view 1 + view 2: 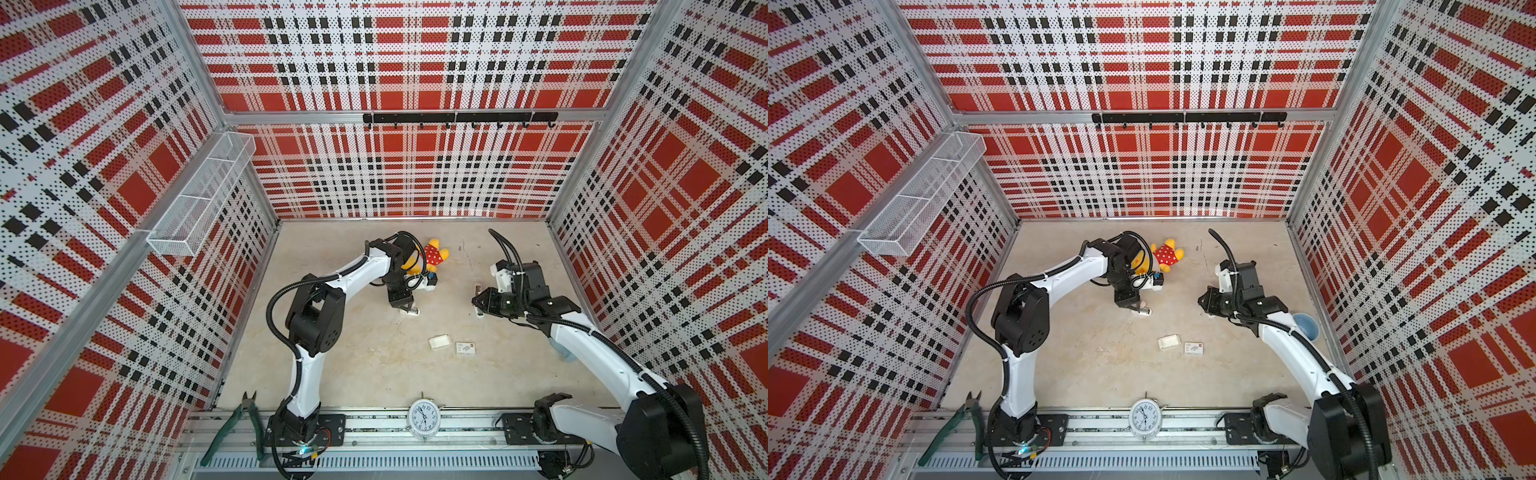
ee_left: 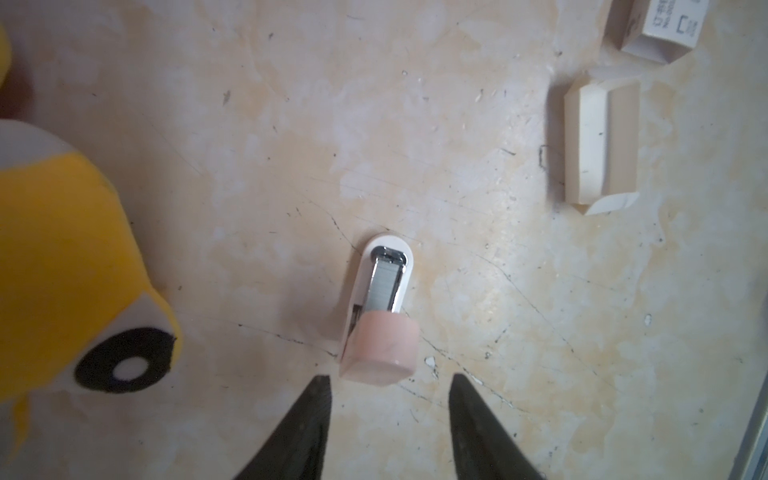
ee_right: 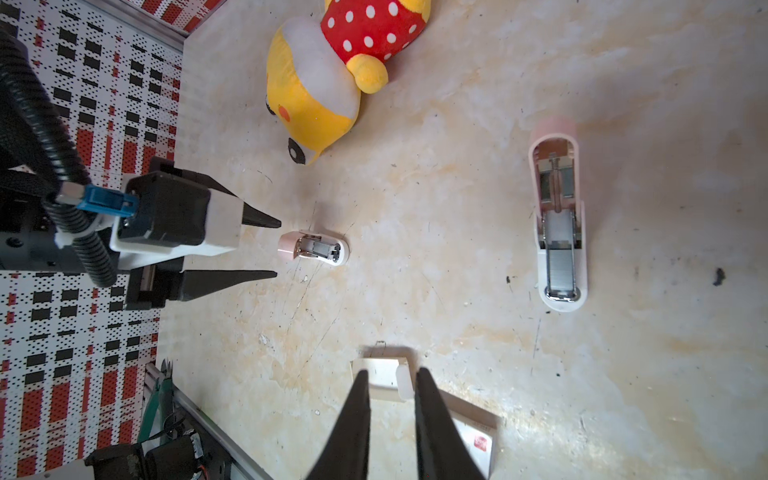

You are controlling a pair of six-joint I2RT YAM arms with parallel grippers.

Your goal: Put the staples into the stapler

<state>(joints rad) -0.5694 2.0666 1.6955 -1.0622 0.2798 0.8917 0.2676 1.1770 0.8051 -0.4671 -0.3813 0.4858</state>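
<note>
Top views, left to right.

**Containers**
- Wire basket (image 1: 199, 195) hangs on the left wall and has three compartments.
- White card tray (image 1: 440, 341) lies mid-surface (image 1: 374, 374). I can't tell its contents.
- Printed box (image 1: 466, 348) lies just beside the tray.
- Blue bowl (image 1: 1307, 326) sits near the right wall, mostly hidden under the right arm. I can't tell its contents.

**Counts**
- 1 green cutters (image 1: 245, 419) on the front rail.
- 1 plush (image 1: 432, 254) at the back.
- 1 clock (image 1: 423, 417) on the front rail.
- 1 basket, 1 tray, 1 box, 1 bowl.
- 2 staplers, 2 staple strips, 2 arms.

**Staples**
- Both strips are silvery-grey and finely ribbed, and each sits in an open stapler channel.
- Left strip (image 2: 384, 286) lies in the left stapler (image 2: 382, 345), running from the chrome nose back to the pink end. This stapler has a white base.
- Right strip (image 3: 561, 266) lies in the right stapler (image 3: 562, 306), at the nose end of the channel. This stapler lies opened out flat, with the pink lid swung back and the spring exposed.
- The staplers are well apart, with the plush behind and between them.

**End effectors**
- Left end effector (image 2: 390, 377) is released. Its jaws are spread wider than the left stapler's pink end, with the tips just short of it, gripping nothing.
- Right end effector (image 3: 392, 374) is off the surface with its jaws parted by a narrow gap. Nothing is between them, and the tray shows through the gap.
</note>
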